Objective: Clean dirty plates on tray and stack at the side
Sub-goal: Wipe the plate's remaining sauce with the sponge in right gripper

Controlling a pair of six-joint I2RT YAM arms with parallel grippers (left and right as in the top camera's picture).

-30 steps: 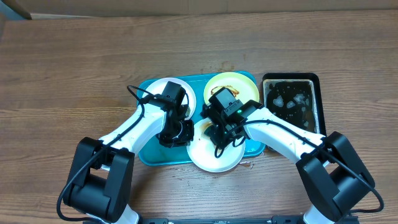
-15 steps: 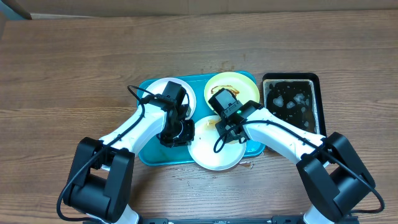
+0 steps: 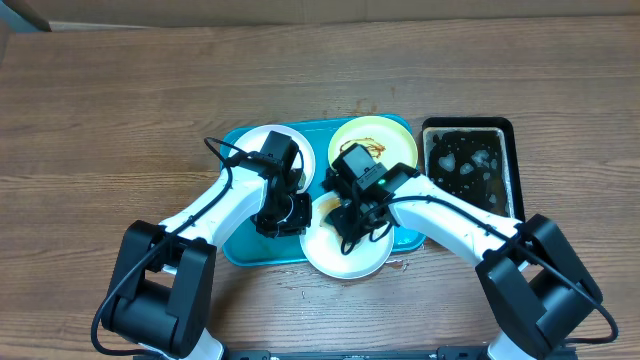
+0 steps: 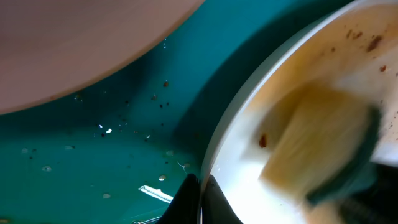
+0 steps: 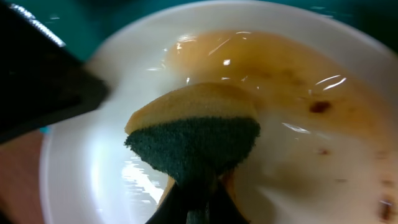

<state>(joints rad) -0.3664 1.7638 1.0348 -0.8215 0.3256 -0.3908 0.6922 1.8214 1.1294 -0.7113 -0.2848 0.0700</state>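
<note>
A white plate [image 3: 345,255] smeared with brown sauce lies at the front edge of the turquoise tray [image 3: 236,250], partly over the rim. My left gripper [image 4: 200,193] is shut on this plate's left rim [image 4: 230,137]. My right gripper [image 5: 198,208] is shut on a yellow sponge with a dark green scouring side [image 5: 196,134] and presses it on the wet plate [image 5: 87,162]. A second white plate [image 3: 258,142] lies at the tray's back left. The pale yellow-green plate [image 3: 385,135] with brown smears lies at the back right.
A narrow black tray [image 3: 468,165] holding soapy water stands right of the turquoise tray. The wooden table [image 3: 110,120] surrounds both trays. Both arms cross over the tray's front half.
My right gripper with the sponge moved back along the front plate and returned forward again, a scrubbing stroke. My left gripper kept its hold on the plate's rim.
</note>
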